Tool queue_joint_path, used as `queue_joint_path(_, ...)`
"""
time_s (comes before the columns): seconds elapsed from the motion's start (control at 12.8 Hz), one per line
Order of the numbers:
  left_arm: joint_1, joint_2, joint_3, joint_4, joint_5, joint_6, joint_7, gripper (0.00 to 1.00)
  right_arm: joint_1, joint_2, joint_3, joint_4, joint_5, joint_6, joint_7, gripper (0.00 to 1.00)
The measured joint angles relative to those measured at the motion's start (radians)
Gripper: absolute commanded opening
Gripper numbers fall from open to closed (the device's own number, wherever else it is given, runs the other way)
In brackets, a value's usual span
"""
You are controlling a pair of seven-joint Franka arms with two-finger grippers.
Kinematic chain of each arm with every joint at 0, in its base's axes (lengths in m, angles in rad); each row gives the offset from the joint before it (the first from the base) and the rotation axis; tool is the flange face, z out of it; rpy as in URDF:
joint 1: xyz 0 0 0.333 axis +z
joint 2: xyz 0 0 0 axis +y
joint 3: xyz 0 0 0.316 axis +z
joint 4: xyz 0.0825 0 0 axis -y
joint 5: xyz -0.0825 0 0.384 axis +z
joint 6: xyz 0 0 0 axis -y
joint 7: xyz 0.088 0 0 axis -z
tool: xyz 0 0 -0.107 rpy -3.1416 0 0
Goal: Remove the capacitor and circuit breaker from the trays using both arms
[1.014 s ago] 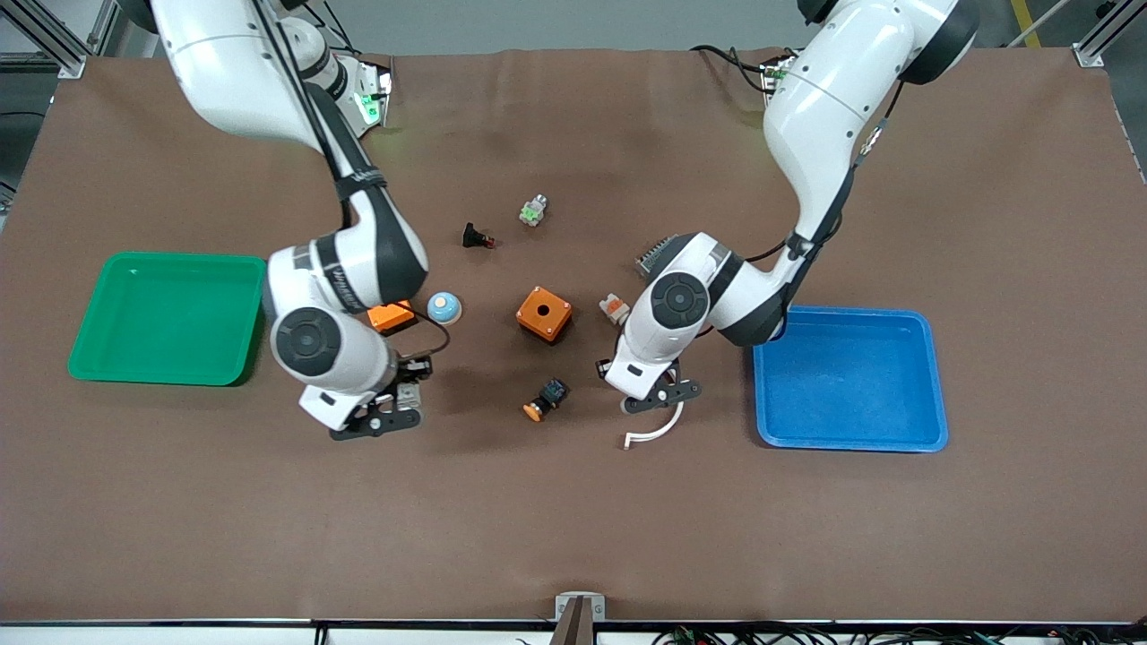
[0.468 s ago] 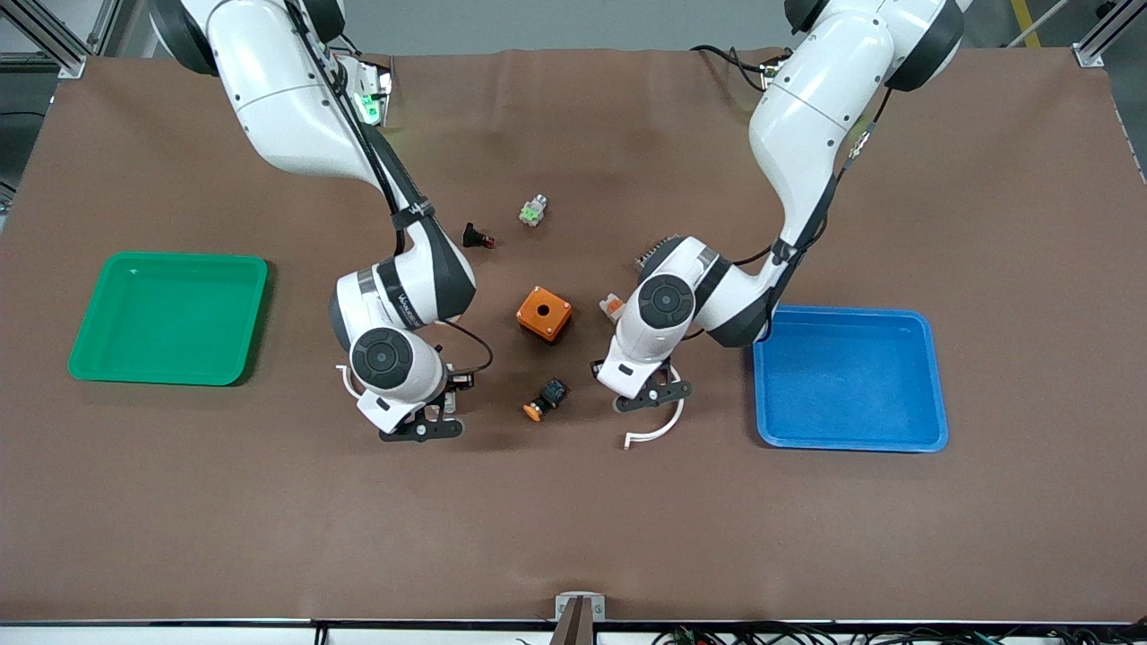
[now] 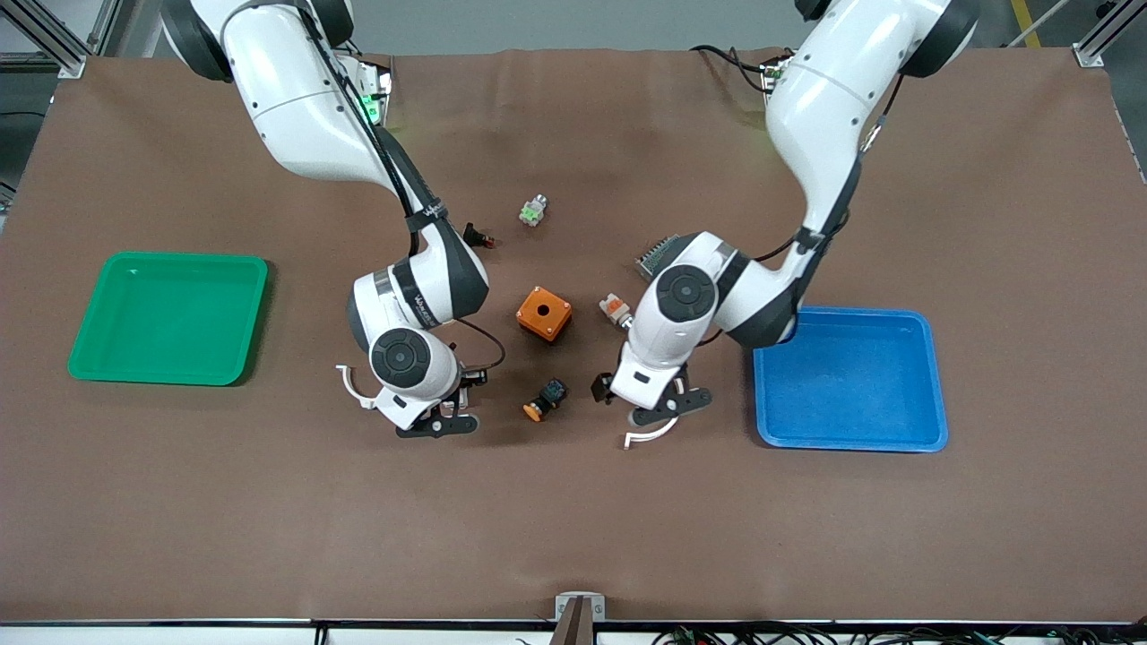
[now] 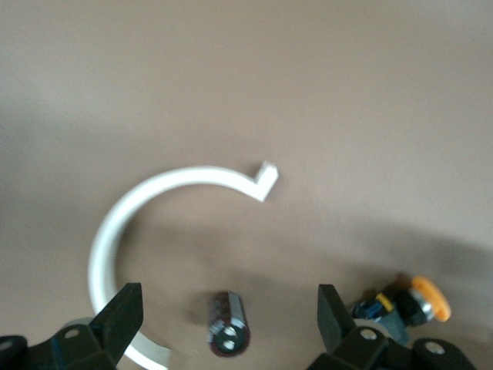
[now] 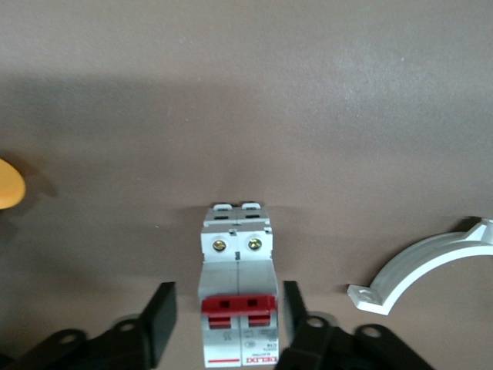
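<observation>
The breaker [image 5: 237, 308], a white block with red levers, lies on the brown mat between the open fingers of my right gripper [image 5: 228, 297]. In the front view the right gripper [image 3: 436, 421] is low over the mat and hides the breaker. The capacitor [image 4: 227, 324], a small black cylinder with a pale end face, lies between the open fingers of my left gripper [image 4: 229, 301]. In the front view the left gripper [image 3: 670, 408] covers it, beside the blue tray [image 3: 851, 376].
A black button with an orange cap [image 3: 545, 400] lies between the grippers. A white curved clip [image 3: 650, 436] lies by the left gripper, another [image 3: 349, 385] by the right. An orange box [image 3: 543, 313], a white-orange part [image 3: 615, 307], a black red-tipped part [image 3: 478, 236] and a green tray [image 3: 170, 313] also show.
My right arm has swung from near the green tray toward the middle and now stands over the breaker. My left gripper has shifted slightly nearer the front camera.
</observation>
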Motion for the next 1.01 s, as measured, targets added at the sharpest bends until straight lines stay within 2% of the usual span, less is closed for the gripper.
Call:
queue_joint_path(0.23, 0.086, -0.102, 0.003, -0.003, 0.005, -0.088, 0.119, 1.00, 0.000, -0.031, -0.010, 0.033, 0.000, 0.002, 0.002, 1.00)
queue_joint_path(0.55, 0.224, -0.181, 0.003, -0.043, 0.005, -0.169, 0.359, 1.00, -0.023, -0.203, -0.059, 0.055, 0.000, -0.080, 0.003, 1.00)
queue_joint_path(0.78, 0.315, -0.242, 0.003, -0.121, 0.006, -0.173, 0.527, 1.00, -0.130, -0.359, -0.083, 0.059, 0.000, -0.208, -0.011, 1.00)
queue_joint_path(1.01, 0.407, -0.275, 0.003, -0.190, 0.006, -0.175, 0.643, 1.00, -0.265, -0.467, -0.089, 0.057, -0.023, -0.348, -0.185, 1.00)
